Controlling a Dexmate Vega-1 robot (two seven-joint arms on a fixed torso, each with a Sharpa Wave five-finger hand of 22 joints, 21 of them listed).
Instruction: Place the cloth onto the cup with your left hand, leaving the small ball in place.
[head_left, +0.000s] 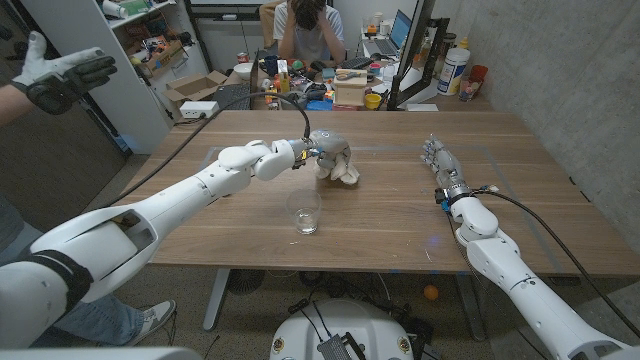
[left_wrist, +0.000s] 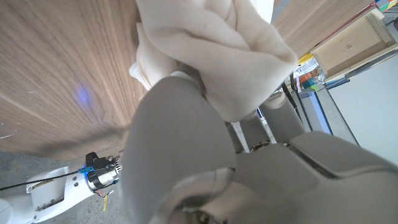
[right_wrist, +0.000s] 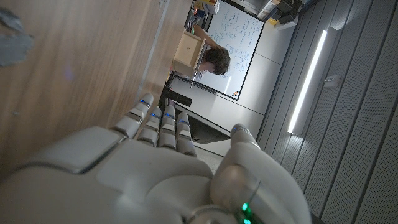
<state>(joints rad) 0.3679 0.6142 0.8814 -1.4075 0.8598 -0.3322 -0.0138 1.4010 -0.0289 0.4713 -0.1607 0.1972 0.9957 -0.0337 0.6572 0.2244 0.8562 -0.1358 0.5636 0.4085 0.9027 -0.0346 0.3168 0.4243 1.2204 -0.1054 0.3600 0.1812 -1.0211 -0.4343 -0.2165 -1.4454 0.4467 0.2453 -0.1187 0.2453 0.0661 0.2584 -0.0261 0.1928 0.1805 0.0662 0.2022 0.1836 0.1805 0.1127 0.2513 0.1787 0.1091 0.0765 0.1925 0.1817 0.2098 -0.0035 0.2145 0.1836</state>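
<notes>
My left hand (head_left: 318, 150) grips a crumpled cream cloth (head_left: 340, 166) just above the table, behind the cup and slightly to its right. The cup (head_left: 304, 212) is a clear glass that stands upright near the table's middle, apart from the hand. In the left wrist view the bunched cloth (left_wrist: 211, 43) sits in the fingers of the left hand (left_wrist: 186, 137), over the wood. My right hand (head_left: 440, 160) is at the table's right side, fingers stretched out and holding nothing; the right wrist view shows its back (right_wrist: 155, 168). I cannot make out a small ball on the table.
The wooden table (head_left: 500, 190) spreads wide around the cup. A small orange ball (head_left: 431, 293) shows below the table's front edge. A person's gloved hand (head_left: 60, 75) is raised at the far left. Another person (head_left: 308, 30) sits behind the table at a cluttered desk.
</notes>
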